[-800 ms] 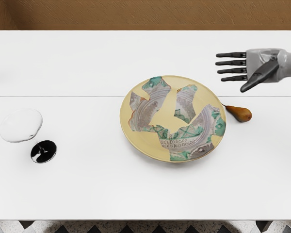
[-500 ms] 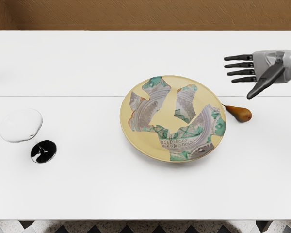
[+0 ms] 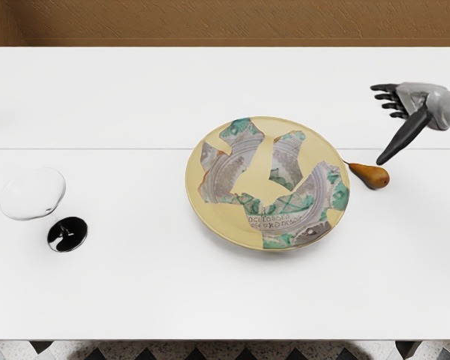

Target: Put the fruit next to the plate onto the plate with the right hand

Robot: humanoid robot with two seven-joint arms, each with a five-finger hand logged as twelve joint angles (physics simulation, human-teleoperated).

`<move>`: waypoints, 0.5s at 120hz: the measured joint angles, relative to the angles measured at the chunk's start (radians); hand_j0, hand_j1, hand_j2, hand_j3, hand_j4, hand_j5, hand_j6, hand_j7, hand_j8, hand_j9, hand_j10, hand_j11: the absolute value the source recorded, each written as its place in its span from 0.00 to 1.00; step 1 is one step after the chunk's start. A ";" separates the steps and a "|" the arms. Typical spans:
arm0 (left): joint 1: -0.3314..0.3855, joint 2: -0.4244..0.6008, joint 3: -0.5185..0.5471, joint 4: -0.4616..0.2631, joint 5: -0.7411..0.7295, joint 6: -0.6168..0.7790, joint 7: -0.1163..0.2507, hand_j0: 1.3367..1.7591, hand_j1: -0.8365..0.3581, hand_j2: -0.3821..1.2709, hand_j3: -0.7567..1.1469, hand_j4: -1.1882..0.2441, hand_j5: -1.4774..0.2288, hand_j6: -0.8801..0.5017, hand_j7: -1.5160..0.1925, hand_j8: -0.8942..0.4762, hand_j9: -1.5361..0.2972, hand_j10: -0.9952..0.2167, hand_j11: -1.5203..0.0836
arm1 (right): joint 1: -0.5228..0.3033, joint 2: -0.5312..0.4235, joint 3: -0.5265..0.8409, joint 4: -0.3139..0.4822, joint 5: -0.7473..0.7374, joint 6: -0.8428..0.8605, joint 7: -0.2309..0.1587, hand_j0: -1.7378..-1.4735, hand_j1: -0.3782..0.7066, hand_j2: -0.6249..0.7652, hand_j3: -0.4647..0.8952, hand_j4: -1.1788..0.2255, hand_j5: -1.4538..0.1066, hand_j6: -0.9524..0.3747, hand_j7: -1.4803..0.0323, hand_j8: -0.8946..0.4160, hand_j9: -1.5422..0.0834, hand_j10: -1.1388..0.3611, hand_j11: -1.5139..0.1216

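Observation:
A small brown pear point(image 3: 370, 175) lies on the white table just right of the plate, its stem pointing at the rim. The yellow plate point(image 3: 202, 196) with green and grey patches sits in the middle of the table. My right hand point(image 3: 396, 120) comes in from the right edge and hovers above and behind the pear, apart from it. It is open, with the fingers spread leftward and the thumb pointing down toward the pear. Nothing is held. The left arm is out of view.
A clear wine glass point(image 3: 33, 193) lies on its side at the far left, its dark base point(image 3: 67, 233) toward the front. The table's front edge runs along the bottom, a brown wall behind.
My right hand has drawn back to the right and turned, so its fingers look shorter and the thumb now points down closer to the pear. The pear and plate have not moved.

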 joint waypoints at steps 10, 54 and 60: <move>0.000 0.000 0.000 0.000 0.000 0.000 0.000 0.76 0.97 0.23 0.40 0.82 0.85 0.62 0.87 0.64 0.82 0.80 0.93 | -0.030 0.003 -0.001 0.030 -0.050 -0.067 0.000 0.30 0.03 0.45 0.34 0.84 0.93 0.71 0.98 0.68 0.95 0.76 0.93; 0.000 0.000 0.000 0.000 0.000 0.000 0.000 0.76 0.97 0.23 0.40 0.82 0.85 0.62 0.87 0.64 0.82 0.80 0.93 | -0.152 0.056 -0.009 0.069 -0.222 -0.268 0.000 0.30 0.15 0.44 0.34 0.76 0.84 0.63 0.88 0.59 0.86 0.68 0.84; 0.000 0.000 0.000 0.000 0.000 0.000 0.000 0.76 0.97 0.23 0.40 0.82 0.85 0.62 0.87 0.64 0.82 0.80 0.93 | -0.166 0.070 -0.010 0.071 -0.242 -0.296 0.000 0.30 0.17 0.43 0.34 0.75 0.82 0.62 0.87 0.58 0.85 0.67 0.82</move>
